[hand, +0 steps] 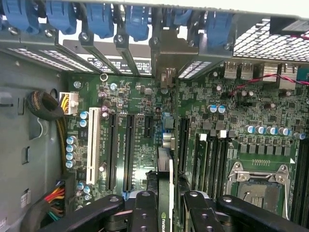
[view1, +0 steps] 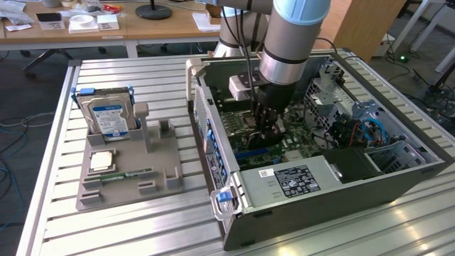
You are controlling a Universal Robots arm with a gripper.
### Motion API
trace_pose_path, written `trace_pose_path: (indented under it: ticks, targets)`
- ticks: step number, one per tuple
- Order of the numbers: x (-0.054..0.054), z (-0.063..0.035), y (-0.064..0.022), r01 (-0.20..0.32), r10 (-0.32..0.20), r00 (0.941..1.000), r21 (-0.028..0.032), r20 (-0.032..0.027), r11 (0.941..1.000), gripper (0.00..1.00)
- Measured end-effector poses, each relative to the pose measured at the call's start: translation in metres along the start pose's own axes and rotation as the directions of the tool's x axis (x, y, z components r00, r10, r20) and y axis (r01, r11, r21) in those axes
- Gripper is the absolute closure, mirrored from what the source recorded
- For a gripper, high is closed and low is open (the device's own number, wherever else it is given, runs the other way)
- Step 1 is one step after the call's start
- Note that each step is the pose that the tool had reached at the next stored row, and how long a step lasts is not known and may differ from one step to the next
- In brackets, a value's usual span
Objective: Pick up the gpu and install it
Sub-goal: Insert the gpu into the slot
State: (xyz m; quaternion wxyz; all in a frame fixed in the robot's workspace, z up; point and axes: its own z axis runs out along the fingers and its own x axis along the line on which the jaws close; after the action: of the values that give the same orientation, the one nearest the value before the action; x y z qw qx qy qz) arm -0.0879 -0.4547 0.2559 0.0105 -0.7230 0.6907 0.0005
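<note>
The gpu shows edge-on in the wrist view as a thin dark card standing upright over the green motherboard. Its silver end bracket sits against the rear slot openings of the case. My gripper is shut on the card, with one black finger on each side of it. In the exterior view the gripper reaches straight down into the open computer case with the dark gpu low over the board. Whether the card's edge is in a slot is hidden.
Blue retaining clips line the rear slots. A CPU socket lies beside the card and cables run along the far side. On the exterior view's left, a grey holder carries a hard drive and a RAM stick.
</note>
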Motion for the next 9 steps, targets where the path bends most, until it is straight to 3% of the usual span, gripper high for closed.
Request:
trace_pose_path:
  ticks: [4,9]
  targets:
    - [0.0,0.0003,0.0003,0.0,0.0,1.0,0.0021,-0.0004,1.0,0.74]
    - [0.0,0.0012,0.001,0.0,0.0,1.0,0.0097,-0.0008,1.0,0.74]
